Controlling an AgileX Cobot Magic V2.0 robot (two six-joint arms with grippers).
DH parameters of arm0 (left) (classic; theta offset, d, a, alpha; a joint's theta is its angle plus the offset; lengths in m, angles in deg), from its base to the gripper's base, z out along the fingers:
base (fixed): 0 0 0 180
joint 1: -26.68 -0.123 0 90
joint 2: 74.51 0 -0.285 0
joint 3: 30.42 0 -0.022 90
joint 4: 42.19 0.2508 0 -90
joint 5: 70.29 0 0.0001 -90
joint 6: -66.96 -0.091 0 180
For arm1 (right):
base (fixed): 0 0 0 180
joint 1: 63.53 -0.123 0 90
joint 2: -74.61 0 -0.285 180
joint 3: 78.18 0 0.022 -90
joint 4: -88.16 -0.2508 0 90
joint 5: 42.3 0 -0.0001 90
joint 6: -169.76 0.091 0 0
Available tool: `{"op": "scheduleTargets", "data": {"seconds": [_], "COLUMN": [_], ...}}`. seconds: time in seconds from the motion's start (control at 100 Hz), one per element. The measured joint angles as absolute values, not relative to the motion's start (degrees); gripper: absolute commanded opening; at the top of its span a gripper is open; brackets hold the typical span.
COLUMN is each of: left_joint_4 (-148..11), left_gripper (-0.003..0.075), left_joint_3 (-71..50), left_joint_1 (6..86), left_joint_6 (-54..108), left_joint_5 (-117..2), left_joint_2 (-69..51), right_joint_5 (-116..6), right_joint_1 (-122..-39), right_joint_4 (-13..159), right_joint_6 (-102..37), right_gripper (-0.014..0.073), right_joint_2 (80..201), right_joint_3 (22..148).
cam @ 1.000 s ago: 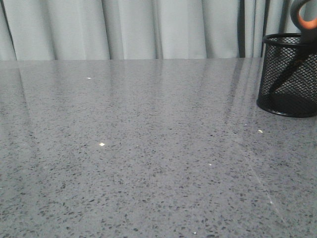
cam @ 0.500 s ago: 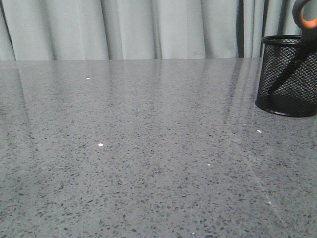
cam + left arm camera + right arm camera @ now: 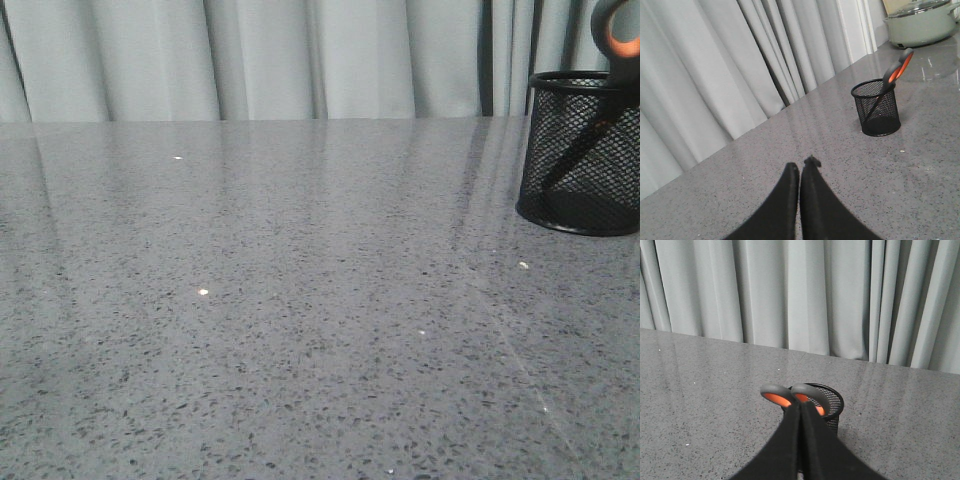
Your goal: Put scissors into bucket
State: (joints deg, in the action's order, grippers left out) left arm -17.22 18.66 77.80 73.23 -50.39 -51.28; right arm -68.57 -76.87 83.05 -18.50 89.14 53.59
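The black mesh bucket (image 3: 583, 150) stands at the table's far right. The scissors (image 3: 618, 30) stand inside it, blades down and leaning, with the orange-lined handles above the rim. Both show in the left wrist view, bucket (image 3: 876, 107) and scissors (image 3: 900, 67), with no gripper near them. My left gripper (image 3: 801, 164) is shut and empty, above the table and well short of the bucket. My right gripper (image 3: 800, 404) is shut and empty, in line with the bucket (image 3: 832, 402) and the scissors' handles (image 3: 776, 394) beyond its tips. Neither gripper shows in the front view.
A grey speckled table (image 3: 300, 300) runs to a pale curtain (image 3: 260, 55) at the back. A pale green pot with a glass lid (image 3: 920, 22) stands on the table beyond the bucket.
The scissors' handle has shifted very slightly to the right since a second ago. Nothing has moved in the last half second.
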Motion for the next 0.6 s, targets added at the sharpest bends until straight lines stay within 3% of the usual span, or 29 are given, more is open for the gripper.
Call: {"op": "scheduleTargets", "data": {"seconds": [0.6], "left_joint_4": [-16.6], "left_gripper": [-0.0020], "left_joint_3": [19.2], "left_joint_1": [77.3], "left_joint_6": [72.9], "left_joint_5": [-50.5], "left_joint_2": [-51.3], "right_joint_5": [-68.6], "right_joint_1": [-76.9], "right_joint_4": [83.1], "right_joint_6": [-18.5], "right_gripper": [-0.0056], "right_joint_2": [89.1], "right_joint_3": [53.6]}}
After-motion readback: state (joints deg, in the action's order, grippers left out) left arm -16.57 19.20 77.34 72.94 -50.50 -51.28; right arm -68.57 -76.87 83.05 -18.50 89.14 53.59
